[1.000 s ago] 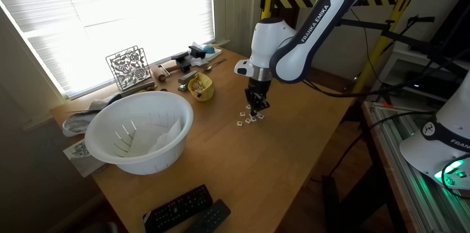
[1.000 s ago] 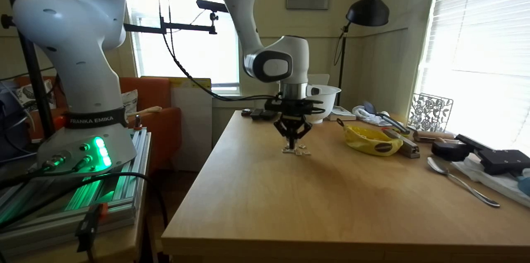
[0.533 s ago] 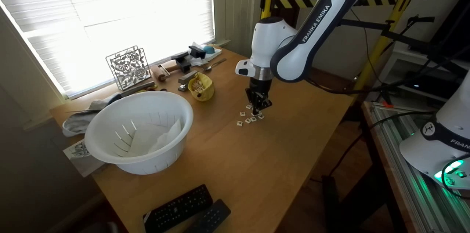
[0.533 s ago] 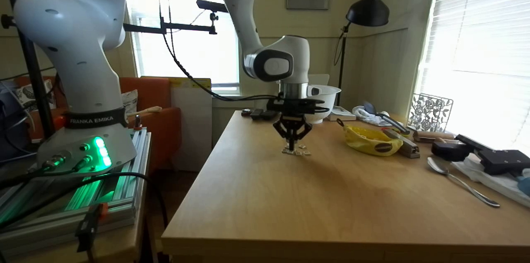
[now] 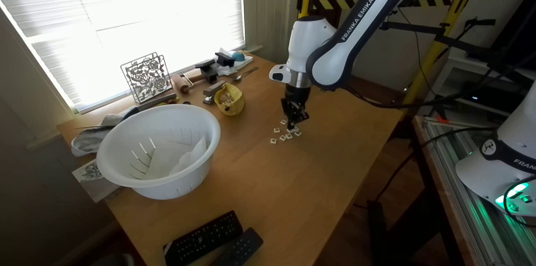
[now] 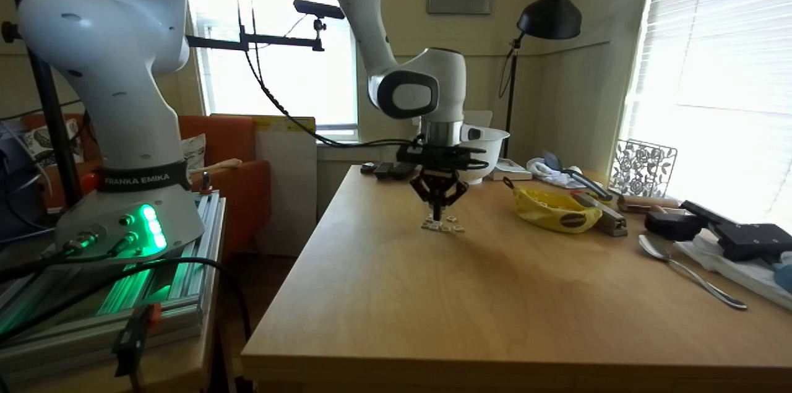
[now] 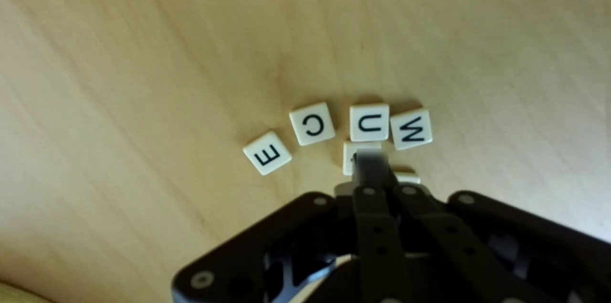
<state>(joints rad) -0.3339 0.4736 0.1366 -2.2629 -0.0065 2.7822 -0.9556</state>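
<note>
My gripper (image 7: 372, 163) is shut with nothing visible between its blurred fingertips. It points down over a loose cluster of white letter tiles (image 5: 283, 138) on the wooden table. In the wrist view, a partly covered tile (image 7: 349, 152) lies right under the tips; whether they touch it I cannot tell. Around it are the U tile (image 7: 369, 122), a tile with W or M (image 7: 411, 129), the C tile (image 7: 312, 123) and the E tile (image 7: 267, 152). Another tile's edge (image 7: 406, 178) shows beside the fingers. In an exterior view the gripper (image 6: 437, 217) stands just above the tiles.
A yellow banana-shaped pouch (image 6: 557, 210) holding more tiles stands near a grey metal bar (image 6: 609, 220). A large white basin (image 5: 167, 188) and black remotes (image 5: 205, 238) are on the table. A spoon (image 6: 693, 275) and a metal letter rack (image 5: 146, 77) lie toward the window.
Over the last second my gripper has shifted a little and risen slightly above the tiles. The tiles look unmoved and the gripper has stayed shut.
</note>
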